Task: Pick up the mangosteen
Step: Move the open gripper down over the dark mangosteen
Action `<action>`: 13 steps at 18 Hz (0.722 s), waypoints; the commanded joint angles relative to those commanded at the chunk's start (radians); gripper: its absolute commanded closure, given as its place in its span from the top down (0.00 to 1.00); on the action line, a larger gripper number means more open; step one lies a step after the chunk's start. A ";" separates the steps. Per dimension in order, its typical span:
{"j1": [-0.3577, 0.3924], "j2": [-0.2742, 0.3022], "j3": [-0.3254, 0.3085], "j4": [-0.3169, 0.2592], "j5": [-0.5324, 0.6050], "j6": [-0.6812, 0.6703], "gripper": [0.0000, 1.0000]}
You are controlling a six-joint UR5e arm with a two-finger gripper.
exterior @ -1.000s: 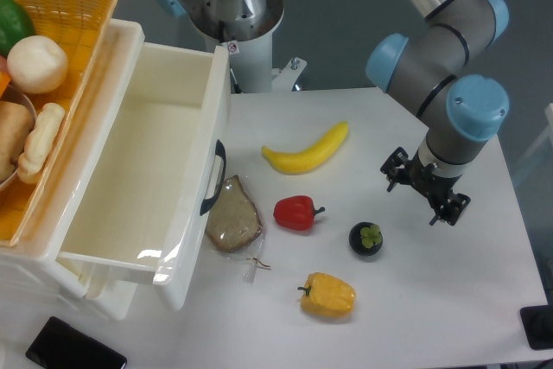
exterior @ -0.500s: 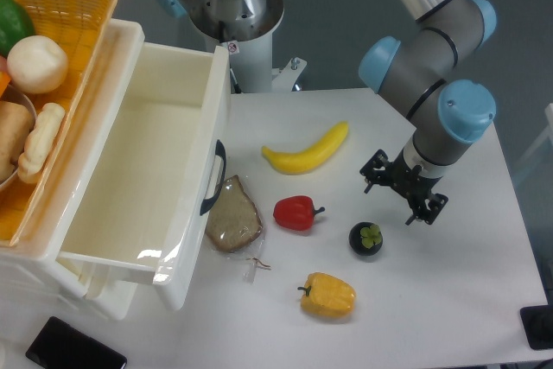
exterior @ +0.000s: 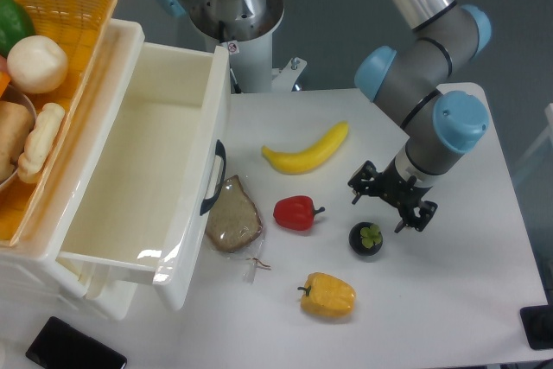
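The mangosteen (exterior: 366, 238) is a small dark round fruit with a green leafy cap, lying on the white table between the red pepper and the table's right side. My gripper (exterior: 387, 206) hangs just above and slightly right of it, fingers spread apart and open, holding nothing. One fingertip (exterior: 358, 192) is to the upper left of the fruit, the other (exterior: 415, 219) to its right.
A red bell pepper (exterior: 295, 213) lies left of the mangosteen, a yellow pepper (exterior: 328, 295) below it, a banana (exterior: 308, 150) above. A slice of bread (exterior: 233, 215) rests by the open white drawer (exterior: 155, 170). A basket of food (exterior: 43, 58) sits on top. A black phone (exterior: 73, 348) lies at the front left.
The arm has swung left and down, bringing the open gripper from the table's right side to just above the mangosteen. Nothing else has moved.
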 joint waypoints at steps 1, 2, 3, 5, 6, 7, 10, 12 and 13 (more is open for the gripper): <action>-0.003 -0.003 0.006 0.000 0.000 0.000 1.00; -0.009 -0.008 0.006 0.000 0.002 0.000 1.00; -0.012 -0.014 0.009 0.005 0.002 -0.002 1.00; -0.020 -0.028 0.018 0.011 0.003 -0.021 1.00; -0.021 -0.032 0.023 0.012 0.005 -0.031 1.00; -0.021 -0.035 0.025 0.012 0.006 -0.034 1.00; -0.035 -0.041 0.023 0.012 0.011 -0.034 1.00; -0.040 -0.049 0.023 0.012 0.046 -0.035 1.00; -0.052 -0.054 0.023 0.012 0.066 -0.034 1.00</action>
